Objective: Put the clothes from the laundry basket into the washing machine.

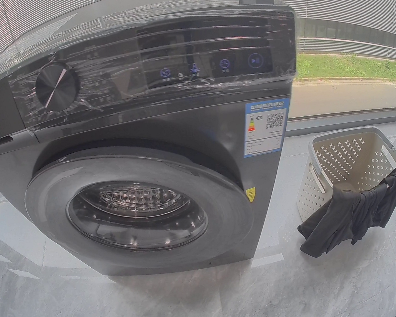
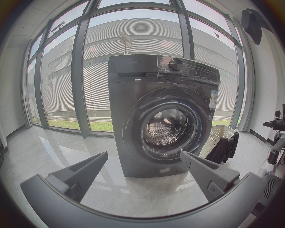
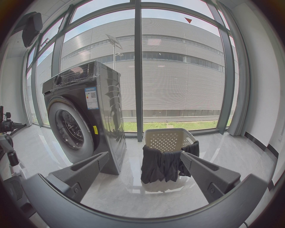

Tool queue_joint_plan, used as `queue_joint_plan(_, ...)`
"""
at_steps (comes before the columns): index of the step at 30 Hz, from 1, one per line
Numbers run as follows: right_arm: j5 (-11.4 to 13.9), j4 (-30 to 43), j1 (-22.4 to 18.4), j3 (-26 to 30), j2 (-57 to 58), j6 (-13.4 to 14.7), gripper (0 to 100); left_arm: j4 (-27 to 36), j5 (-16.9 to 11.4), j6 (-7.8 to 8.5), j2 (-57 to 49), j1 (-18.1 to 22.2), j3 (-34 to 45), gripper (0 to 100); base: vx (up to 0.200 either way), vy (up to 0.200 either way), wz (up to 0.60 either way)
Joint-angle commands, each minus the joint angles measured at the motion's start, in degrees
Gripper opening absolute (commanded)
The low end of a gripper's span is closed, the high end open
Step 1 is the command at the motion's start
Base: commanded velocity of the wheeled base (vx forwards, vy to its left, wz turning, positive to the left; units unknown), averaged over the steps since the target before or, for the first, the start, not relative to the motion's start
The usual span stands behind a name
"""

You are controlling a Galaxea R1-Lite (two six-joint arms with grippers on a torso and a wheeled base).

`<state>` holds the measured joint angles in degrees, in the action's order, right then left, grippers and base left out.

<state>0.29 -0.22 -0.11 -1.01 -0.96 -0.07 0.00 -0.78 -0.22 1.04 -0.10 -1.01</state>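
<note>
A black, limp cloth garment (image 1: 355, 213) is draped over the rim of the white perforated plastic laundry basket (image 1: 351, 157), beside the grey front-loading washing machine (image 1: 155, 138). Judged light and soft, it should be pinched at the bunched fold. The left gripper (image 2: 143, 154) and right gripper (image 3: 144, 154) are spread wide, empty.

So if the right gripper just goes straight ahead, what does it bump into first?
Most likely the dark clothes draped over the laundry basket: they sit straight ahead of the right gripper, between its open fingers. The floor before them looks free, though depth is hard to judge.
</note>
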Motion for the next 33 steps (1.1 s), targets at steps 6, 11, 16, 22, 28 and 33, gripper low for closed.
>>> queue_joint_plan(6, 0.1, 0.0, 0.0, 1.0, 0.5, 0.0, 100, 0.0, 0.0, -0.22, -1.0, 0.0, 1.0, 100, 0.0, 0.0, 0.0)
queue_joint_plan(11, 0.1, 0.0, 0.0, 1.0, 0.5, 0.0, 100, 0.0, -0.2, -0.31, -1.0, 0.0, 1.0, 100, 0.0, 0.12, 0.0)
queue_joint_plan(16, 0.1, 0.0, 0.0, 1.0, 0.5, 0.0, 100, 0.0, -0.2, -0.31, -1.0, 0.0, 1.0, 100, 0.0, 0.2, 0.0)
queue_joint_plan(22, 0.1, 0.0, 0.0, 1.0, 0.5, 0.0, 100, 0.0, -0.2, -0.22, -1.0, 0.0, 1.0, 100, 0.0, 0.2, 0.0)
queue_joint_plan(28, 0.1, 0.0, 0.0, 1.0, 0.5, 0.0, 100, 0.0, -0.2, -0.13, -1.0, 0.0, 1.0, 100, 0.0, 0.033, 0.0)
queue_joint_plan(33, 0.1, 0.0, 0.0, 1.0, 0.5, 0.0, 100, 0.0, -0.2, -0.13, -1.0, 0.0, 1.0, 100, 0.0, 0.0, 0.0)
